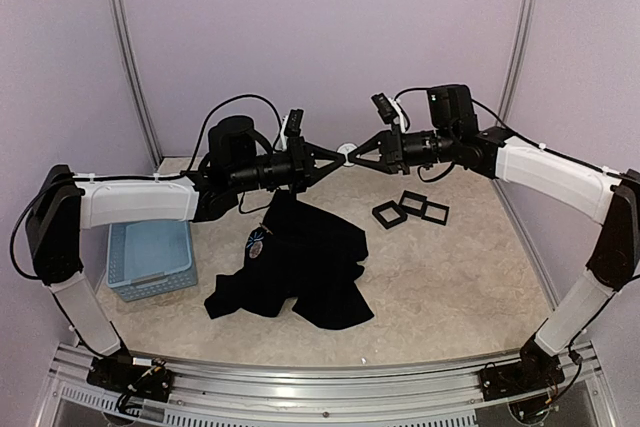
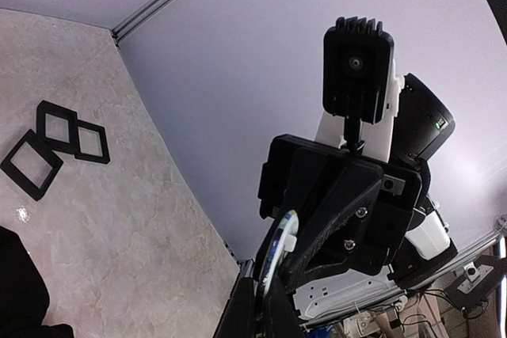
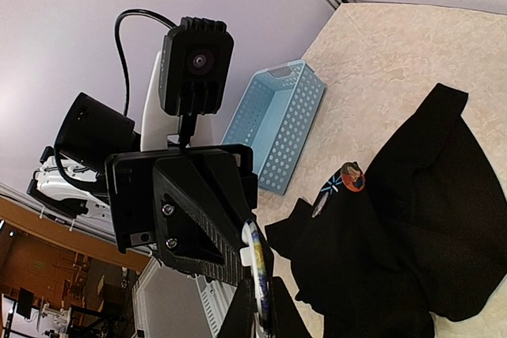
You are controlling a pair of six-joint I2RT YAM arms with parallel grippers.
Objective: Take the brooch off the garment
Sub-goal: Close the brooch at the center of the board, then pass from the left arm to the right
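A round brooch (image 1: 346,152) with a white rim and a blue and yellow face hangs in mid-air above the table. My left gripper (image 1: 339,158) and right gripper (image 1: 353,158) meet tip to tip and are both shut on it. Edge-on, the brooch (image 2: 280,238) stands between the left gripper's (image 2: 261,286) fingers. In the right wrist view the brooch (image 3: 256,252) sits the same way in the right gripper (image 3: 262,286). The black garment (image 1: 300,272) lies crumpled on the table below. A small orange round badge (image 3: 352,178) and a blue mark sit at its neck.
A light-blue basket (image 1: 150,257) stands at the left of the table, beside the garment. Three black square frames (image 1: 410,208) lie at the back right. Purple walls close the back and sides.
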